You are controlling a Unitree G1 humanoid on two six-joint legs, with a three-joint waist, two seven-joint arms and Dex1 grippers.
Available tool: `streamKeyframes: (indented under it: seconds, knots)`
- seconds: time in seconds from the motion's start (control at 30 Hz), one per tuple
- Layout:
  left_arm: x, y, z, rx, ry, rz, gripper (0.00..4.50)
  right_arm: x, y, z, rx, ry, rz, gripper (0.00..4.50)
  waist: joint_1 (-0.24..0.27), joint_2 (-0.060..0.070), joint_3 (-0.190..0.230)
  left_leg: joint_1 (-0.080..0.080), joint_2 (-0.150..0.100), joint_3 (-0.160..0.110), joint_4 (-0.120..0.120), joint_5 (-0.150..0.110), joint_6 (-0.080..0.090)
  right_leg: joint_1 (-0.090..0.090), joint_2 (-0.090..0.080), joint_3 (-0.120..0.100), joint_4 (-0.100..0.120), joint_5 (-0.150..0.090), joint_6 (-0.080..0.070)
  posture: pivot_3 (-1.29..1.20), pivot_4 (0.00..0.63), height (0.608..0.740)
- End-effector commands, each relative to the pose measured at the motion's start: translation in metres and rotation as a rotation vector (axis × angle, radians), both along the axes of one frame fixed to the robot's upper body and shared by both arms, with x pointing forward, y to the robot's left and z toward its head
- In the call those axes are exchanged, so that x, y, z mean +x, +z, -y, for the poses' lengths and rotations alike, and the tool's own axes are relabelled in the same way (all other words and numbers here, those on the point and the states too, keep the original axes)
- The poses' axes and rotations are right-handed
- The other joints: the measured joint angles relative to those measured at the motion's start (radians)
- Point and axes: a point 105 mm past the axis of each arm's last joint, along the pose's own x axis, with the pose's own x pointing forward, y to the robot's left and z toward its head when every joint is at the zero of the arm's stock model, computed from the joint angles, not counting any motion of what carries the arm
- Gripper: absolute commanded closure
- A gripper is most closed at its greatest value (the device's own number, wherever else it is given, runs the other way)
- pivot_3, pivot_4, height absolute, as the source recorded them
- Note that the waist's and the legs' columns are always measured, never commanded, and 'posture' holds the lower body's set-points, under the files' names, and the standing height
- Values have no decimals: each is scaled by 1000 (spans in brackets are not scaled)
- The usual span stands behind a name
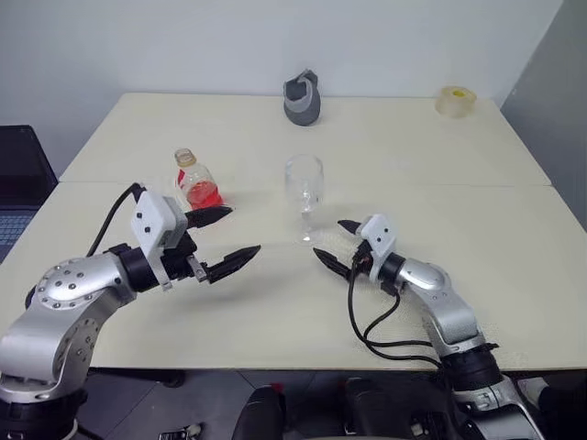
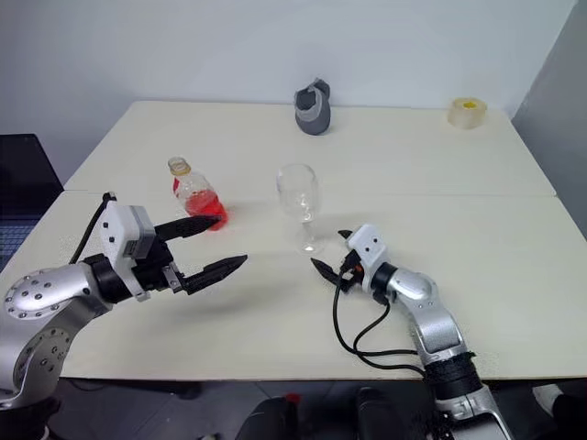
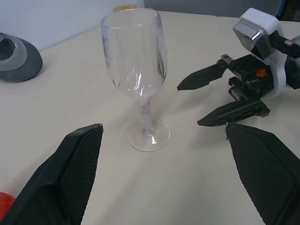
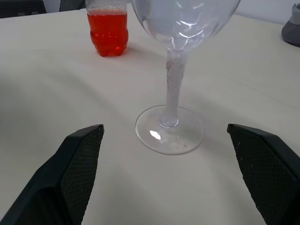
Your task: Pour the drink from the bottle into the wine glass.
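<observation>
The right gripper (image 1: 332, 241) stands open and empty, its two black fingers apart and pointing level toward the foot of the wine glass (image 1: 304, 194), which is just in front of it and not touched. The left gripper (image 1: 229, 238) is open and empty too, its fingers spread wide; the glass is beyond its tips and to the side, and the bottle (image 1: 197, 181) stands upright just behind its upper finger, apart from it as far as I can tell.

The bottle has no cap on its neck, and the drink (image 4: 108, 38) fills only the lower part of it. The bowl of the glass looks clear, with no red liquid inside. I judge that the pouring is not yet done: one gripper must take the bottle, lift it, tilt it over the glass and put it back.

Both things stand on a pale cream table (image 1: 440, 183), made of two tops joined with a thin seam. At the far edge, well beyond both grippers, a grey holder-like object (image 1: 303, 98) sits, and a roll of tape (image 1: 454, 101) lies at the far right corner. Behind is a plain white wall, and a dark laptop (image 1: 16, 179) is outside the table on the left side
</observation>
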Motion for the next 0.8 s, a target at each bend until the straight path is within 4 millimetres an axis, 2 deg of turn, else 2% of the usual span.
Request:
streamKeyframes:
  seconds: [0.03, 0.17, 0.5, 0.63, 0.8]
  knots:
    - [-7, 19, -4, -5, 33, 79, 0, -8, 24, 9, 25, 9, 58, 8, 0, 0, 0, 0, 0, 0, 0, 0, 0, 0, 0, 0, 0, 0, 0, 0, 150, 740]
    - [-12, 25, -6, -40, 65, 102, 0, -20, 36, 17, 37, 35, 45, 8, 1, 0, 0, 0, 0, 0, 0, 0, 0, 0, 0, 0, -1, 0, 0, 0, 150, 740]
    - [-18, 34, -12, -77, 131, 148, 0, -41, 50, 22, 31, 154, 81, 8, 1, 0, 0, 0, 0, 0, 0, 0, 0, 1, 0, 0, -1, 0, 0, 0, 150, 740]
    - [-15, 25, -19, -82, 203, 147, 0, -49, 70, 22, 80, 212, 111, 8, 1, 0, 0, 0, 0, 0, 0, 0, 0, 1, 0, 0, -1, 0, 0, 0, 150, 740]
    - [1, 4, -47, -110, 448, 192, 0, -61, 92, 27, 100, 300, 89, 8, 3, -1, 0, 0, 0, 0, 0, 0, 0, 1, 0, 0, -1, 0, 0, 0, 150, 740]
